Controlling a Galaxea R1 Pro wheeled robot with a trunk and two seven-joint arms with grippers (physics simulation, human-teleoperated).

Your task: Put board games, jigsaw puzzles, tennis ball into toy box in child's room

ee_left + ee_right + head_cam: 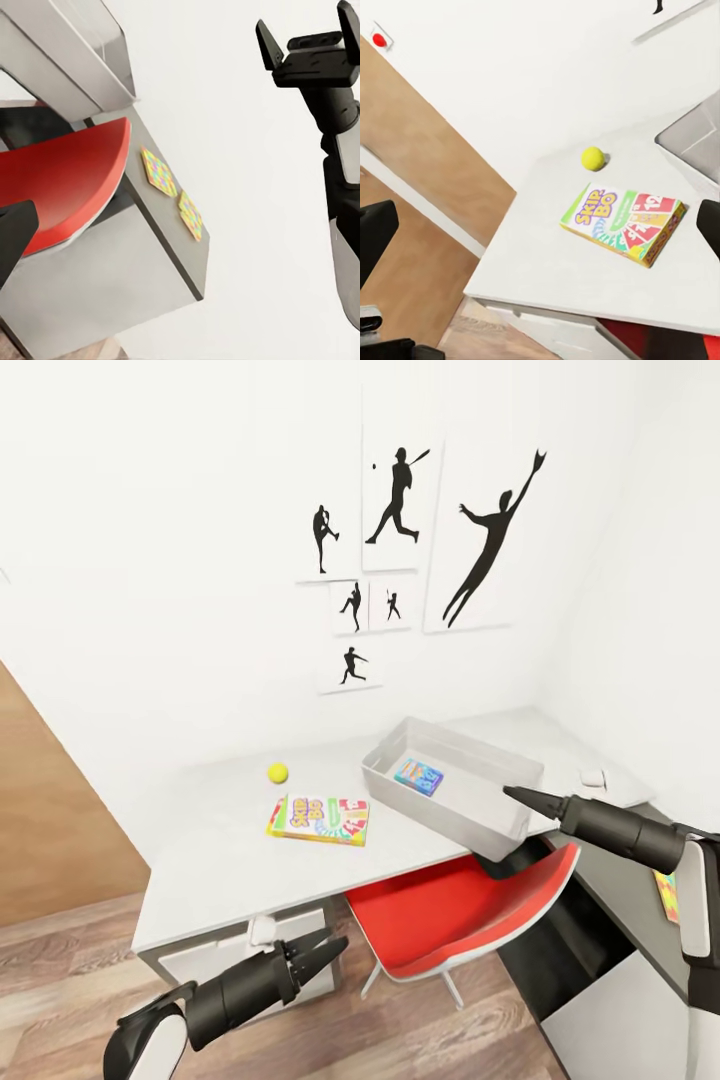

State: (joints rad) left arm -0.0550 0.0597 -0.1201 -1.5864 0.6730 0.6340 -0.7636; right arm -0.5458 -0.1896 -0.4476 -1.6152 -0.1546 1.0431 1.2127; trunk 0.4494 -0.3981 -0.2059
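Open surface (200,830) around Skip-Bo box (318,819); toy box (452,785) blocks right, red chair (455,915) crowds near edge.

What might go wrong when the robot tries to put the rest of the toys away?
The toy box seems to stick out past the table edge above the red chair, so a bump might tip it. The tennis ball could roll away if nudged. The Skip-Bo box lies flat, so it may be hard to grab.
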